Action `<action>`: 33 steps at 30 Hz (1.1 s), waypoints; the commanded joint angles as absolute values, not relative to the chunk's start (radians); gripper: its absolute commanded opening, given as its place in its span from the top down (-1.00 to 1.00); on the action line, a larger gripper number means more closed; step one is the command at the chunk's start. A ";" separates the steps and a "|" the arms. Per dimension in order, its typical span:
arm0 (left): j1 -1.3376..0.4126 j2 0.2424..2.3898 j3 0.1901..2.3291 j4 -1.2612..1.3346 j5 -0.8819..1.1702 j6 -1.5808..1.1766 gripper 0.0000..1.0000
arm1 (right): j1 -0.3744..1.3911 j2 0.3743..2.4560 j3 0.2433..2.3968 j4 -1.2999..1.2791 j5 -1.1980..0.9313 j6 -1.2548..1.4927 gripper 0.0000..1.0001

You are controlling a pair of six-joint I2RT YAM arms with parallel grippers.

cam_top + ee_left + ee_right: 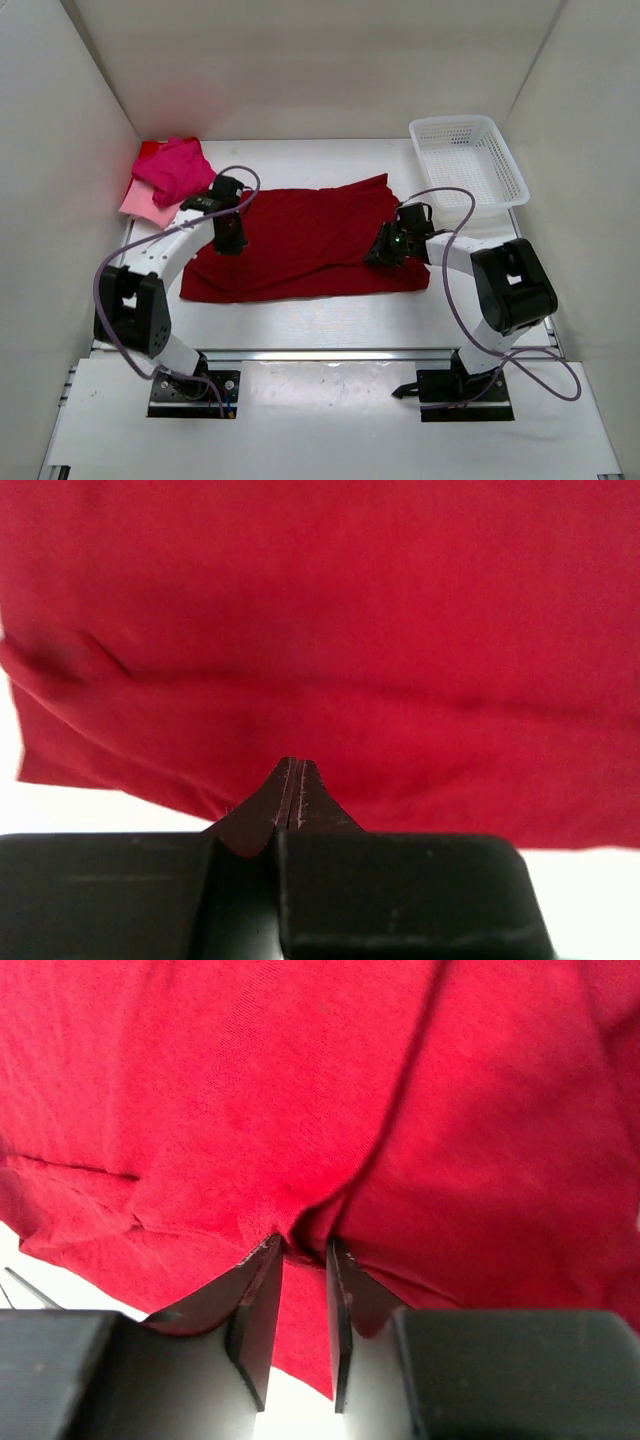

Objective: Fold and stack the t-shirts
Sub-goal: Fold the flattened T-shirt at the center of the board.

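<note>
A large crimson shirt point(310, 245) lies spread nearly flat across the middle of the white bench point(320, 320), its long side running left to right, as two white and black robot arms reach onto it from the near edge. The left fingers point(315, 805) sit at the shirt's left end, near its far corner; in the left wrist view they are pressed flat together with only a hairline seam between them, raised over the cloth close to its hem, and it cannot be told whether any cloth is caught in that seam. The right fingers point(255, 1300) sit on the shirt's right end. In the right wrist view they stand a narrow slot apart, nipping a small pucker of red cloth at their tips, with creases running from that spot across the cloth. A crumpled hot pink shirt point(178, 168) sits in the far left corner of the bench, lying on top of a pale pink shirt point(140, 205) whose edge shows beneath it. A white mesh basket point(455, 121) stands in the far right corner, apart from the crimson shirt.
</note>
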State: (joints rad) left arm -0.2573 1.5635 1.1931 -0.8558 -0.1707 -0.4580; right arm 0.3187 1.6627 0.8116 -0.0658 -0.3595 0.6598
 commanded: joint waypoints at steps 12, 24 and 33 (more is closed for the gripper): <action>-0.253 1.328 0.882 -0.821 -0.089 -0.449 0.99 | 0.342 1.782 1.110 -0.084 -0.279 0.646 0.99; -0.255 1.324 0.919 -0.857 -0.104 -0.451 0.98 | 0.390 1.979 1.437 -0.178 -0.296 0.578 0.07; -0.258 1.327 0.914 -0.832 -0.058 -0.460 0.93 | 0.289 1.680 1.185 -0.186 -0.290 0.488 0.51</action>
